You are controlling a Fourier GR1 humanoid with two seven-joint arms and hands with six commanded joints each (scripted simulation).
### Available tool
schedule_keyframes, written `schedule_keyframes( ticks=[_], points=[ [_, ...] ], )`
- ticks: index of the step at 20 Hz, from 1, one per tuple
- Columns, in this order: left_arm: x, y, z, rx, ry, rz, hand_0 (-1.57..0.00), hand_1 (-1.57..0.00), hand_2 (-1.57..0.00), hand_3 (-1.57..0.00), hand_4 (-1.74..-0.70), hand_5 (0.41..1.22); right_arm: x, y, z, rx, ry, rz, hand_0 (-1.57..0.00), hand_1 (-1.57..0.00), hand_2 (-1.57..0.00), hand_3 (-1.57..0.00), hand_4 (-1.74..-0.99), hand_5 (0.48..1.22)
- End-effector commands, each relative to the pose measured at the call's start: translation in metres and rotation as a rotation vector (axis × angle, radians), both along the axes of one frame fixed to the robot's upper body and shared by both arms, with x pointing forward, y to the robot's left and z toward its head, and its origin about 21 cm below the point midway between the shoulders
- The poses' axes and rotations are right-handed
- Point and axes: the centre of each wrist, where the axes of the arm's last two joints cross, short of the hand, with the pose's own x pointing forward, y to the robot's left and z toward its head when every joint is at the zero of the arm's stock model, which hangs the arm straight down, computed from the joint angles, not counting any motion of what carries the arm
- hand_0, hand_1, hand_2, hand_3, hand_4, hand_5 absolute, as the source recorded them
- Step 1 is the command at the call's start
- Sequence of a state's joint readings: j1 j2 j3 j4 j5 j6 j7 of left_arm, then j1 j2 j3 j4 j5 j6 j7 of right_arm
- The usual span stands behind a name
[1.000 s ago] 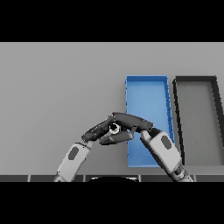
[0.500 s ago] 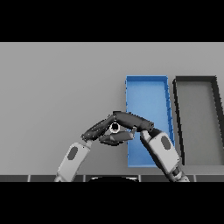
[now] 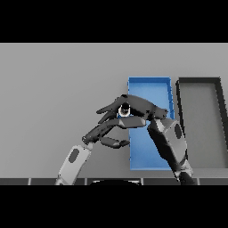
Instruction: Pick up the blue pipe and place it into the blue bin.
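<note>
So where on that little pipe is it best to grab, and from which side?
Around its sides, just below the open end. The pipe seems to stand upright with its hole facing up, so curled fingers from the right, as the right hand has them now, wrap its round wall. The left hand sits beside it.

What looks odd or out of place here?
Nothing is spilled or damaged. The blue pipe is off the table, held in the right hand at the blue bin's left edge; the left hand crowds close beside it.
</note>
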State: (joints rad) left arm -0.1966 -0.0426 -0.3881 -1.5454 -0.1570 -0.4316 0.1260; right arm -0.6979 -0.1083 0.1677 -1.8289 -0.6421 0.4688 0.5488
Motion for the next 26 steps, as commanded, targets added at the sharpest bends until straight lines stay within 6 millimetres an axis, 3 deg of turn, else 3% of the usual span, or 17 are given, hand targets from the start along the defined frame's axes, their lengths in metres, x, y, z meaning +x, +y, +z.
schedule_keyframes(
  ticks=[1,3,5,9,12,15,20,26],
  points=[
    [-0.004,-0.003,0.000,-0.003,-0.001,-0.006,0.00,0.00,0.00,0.00,-0.96,0.475,0.003,-0.001,0.012,0.018,0.022,0.004,-1.57,-1.57,-1.57,-1.57,-1.496,1.221],
    [-0.007,0.002,0.000,-0.010,-0.007,-0.011,0.00,0.00,0.00,0.00,-0.95,0.474,0.011,-0.008,0.040,0.089,0.006,-0.022,-1.57,-1.57,-1.57,-1.57,-1.497,1.221],
    [-0.006,0.001,0.002,-0.002,-0.021,-0.009,0.00,0.00,0.00,0.00,-0.95,0.471,0.026,-0.016,0.056,0.148,0.005,-0.114,-1.57,-1.57,-1.57,-1.57,-1.497,1.221],
    [-0.009,0.006,0.001,-0.008,-0.030,-0.002,0.00,0.00,0.00,0.00,-0.95,0.468,0.052,-0.041,0.070,0.133,-0.030,-0.292,-1.57,-1.57,-1.57,-1.57,-1.498,1.221],
    [-0.008,0.008,0.001,0.006,-0.013,0.018,0.00,0.00,0.00,0.00,-0.95,0.474,0.069,-0.060,0.060,0.091,0.012,-0.436,-1.57,-1.57,-1.57,-1.57,-1.499,1.221],
    [-0.008,0.011,0.002,-0.005,-0.018,0.018,0.00,0.00,0.00,0.00,-0.95,0.470,0.083,-0.081,0.037,0.022,0.063,-0.547,-1.57,-1.57,-1.57,-1.57,-1.499,1.221],
    [-0.004,0.011,0.002,-0.008,-0.043,0.018,0.00,0.00,0.00,0.00,-0.94,0.460,0.082,-0.110,-0.007,-0.123,0.198,-0.689,-1.57,-1.57,-1.57,-1.57,-1.500,1.221],
    [-0.005,0.011,-0.001,-0.003,-0.058,0.030,0.00,0.00,0.00,0.00,-0.93,0.465,0.075,-0.125,-0.062,-0.265,0.367,-0.856,-1.57,-1.57,-1.57,-1.57,-1.500,1.221]
  ],
)
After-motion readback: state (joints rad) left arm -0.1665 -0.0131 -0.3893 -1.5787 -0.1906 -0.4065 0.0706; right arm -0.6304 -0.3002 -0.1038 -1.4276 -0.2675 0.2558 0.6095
